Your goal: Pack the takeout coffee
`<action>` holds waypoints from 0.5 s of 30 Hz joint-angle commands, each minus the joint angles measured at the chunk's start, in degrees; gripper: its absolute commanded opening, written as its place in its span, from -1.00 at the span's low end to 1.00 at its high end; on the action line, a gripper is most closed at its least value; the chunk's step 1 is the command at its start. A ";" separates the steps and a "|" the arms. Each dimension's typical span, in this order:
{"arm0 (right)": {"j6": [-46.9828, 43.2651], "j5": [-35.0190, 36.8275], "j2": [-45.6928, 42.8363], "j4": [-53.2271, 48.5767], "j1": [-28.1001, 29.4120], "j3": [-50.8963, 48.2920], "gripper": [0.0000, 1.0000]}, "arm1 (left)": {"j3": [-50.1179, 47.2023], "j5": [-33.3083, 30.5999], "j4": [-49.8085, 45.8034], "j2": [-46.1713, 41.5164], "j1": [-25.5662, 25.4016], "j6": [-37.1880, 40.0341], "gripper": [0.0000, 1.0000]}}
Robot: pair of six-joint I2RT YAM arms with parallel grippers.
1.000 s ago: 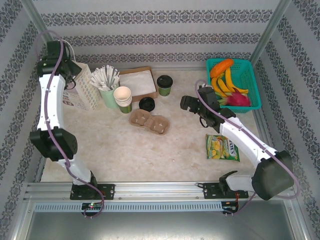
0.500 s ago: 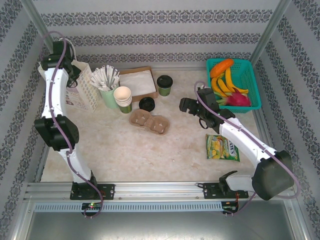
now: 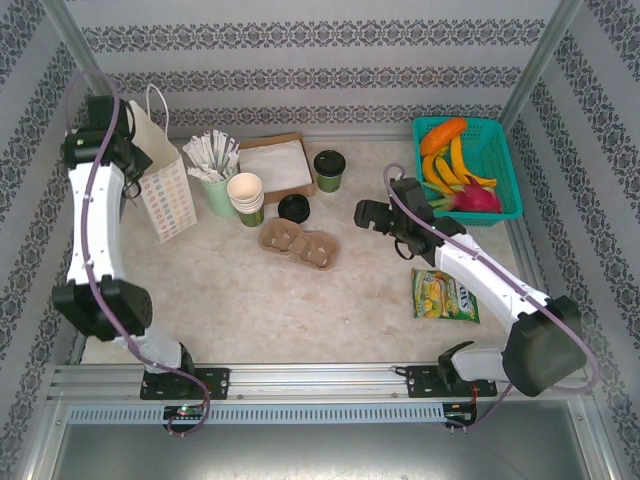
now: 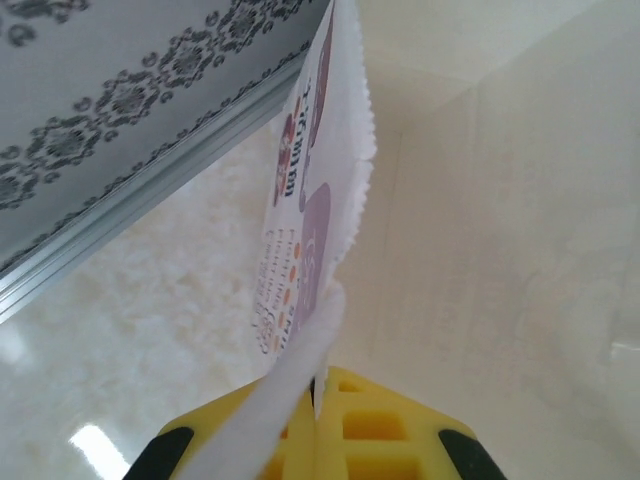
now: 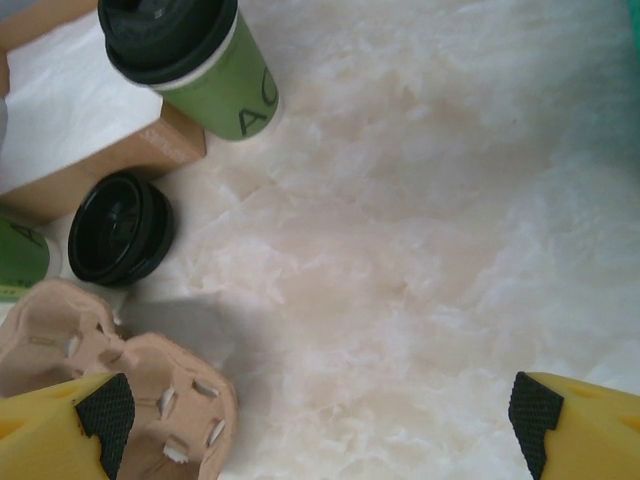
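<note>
Now the right fingers (image 5: pixel 105 408) gape wide and empty, the upright takeout coffee (image 5: pixel 195 70) standing ahead, off to their left just beside the brown box (image 5: pixel 170 145), far nearer them than the left fingers (image 4: pixel 385 425) clamped on the paper bag (image 4: pixel 300 250).

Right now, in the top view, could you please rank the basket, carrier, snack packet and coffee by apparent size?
1. basket, clearly largest.
2. carrier and snack packet: about alike, so I won't rank them.
3. coffee, smallest.
</note>
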 commanded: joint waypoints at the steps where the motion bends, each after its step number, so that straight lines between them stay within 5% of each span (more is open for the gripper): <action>1: 3.78 -0.39 2.28 -3.65 3.07 2.45 0.96 | -6.12 -0.58 -2.48 -7.06 0.61 4.78 -1.00; 8: 9.36 -2.24 10.18 -4.68 8.06 3.53 0.94 | -14.81 -4.11 -5.56 -20.32 0.62 6.21 -1.00; 15: 12.48 -0.98 19.51 -7.81 12.93 7.15 0.75 | -19.68 6.81 -10.12 -30.08 0.54 12.96 -1.00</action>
